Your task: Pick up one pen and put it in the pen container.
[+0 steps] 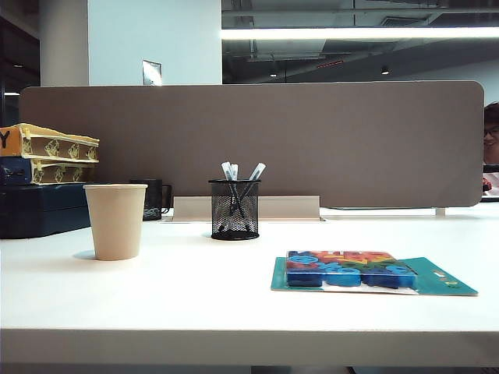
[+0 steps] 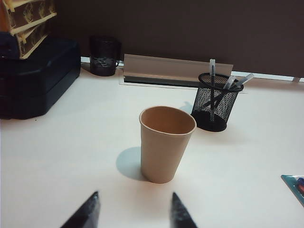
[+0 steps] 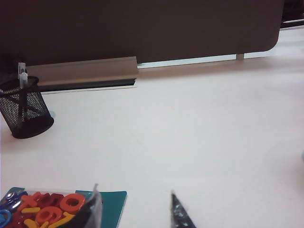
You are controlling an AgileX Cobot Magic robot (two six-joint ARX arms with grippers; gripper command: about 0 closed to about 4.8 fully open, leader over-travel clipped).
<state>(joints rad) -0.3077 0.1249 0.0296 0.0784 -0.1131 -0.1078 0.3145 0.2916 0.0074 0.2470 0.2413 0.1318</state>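
Note:
The pen container [image 1: 234, 210], a black wire-mesh cup, stands near the middle of the table with pens [image 1: 256, 171] upright inside, their pale caps poking above the rim. No pen lies loose on the table in any view. Neither arm shows in the exterior view. My left gripper [image 2: 134, 197] is open and empty, hovering short of the beige paper cup [image 2: 166, 142], with the pen container [image 2: 216, 102] and its pens [image 2: 212, 71] beyond. My right gripper [image 3: 135, 192] is open and empty over bare table, far from the pen container [image 3: 26, 111].
The paper cup [image 1: 115, 220] stands left of the container. A dark mug [image 1: 152, 199] sits behind it by the brown partition [image 1: 327, 140]. Stacked boxes [image 1: 47, 187] fill the far left. A teal card with coloured letters [image 1: 351, 269] lies front right, beside my right gripper's finger [image 3: 90, 213].

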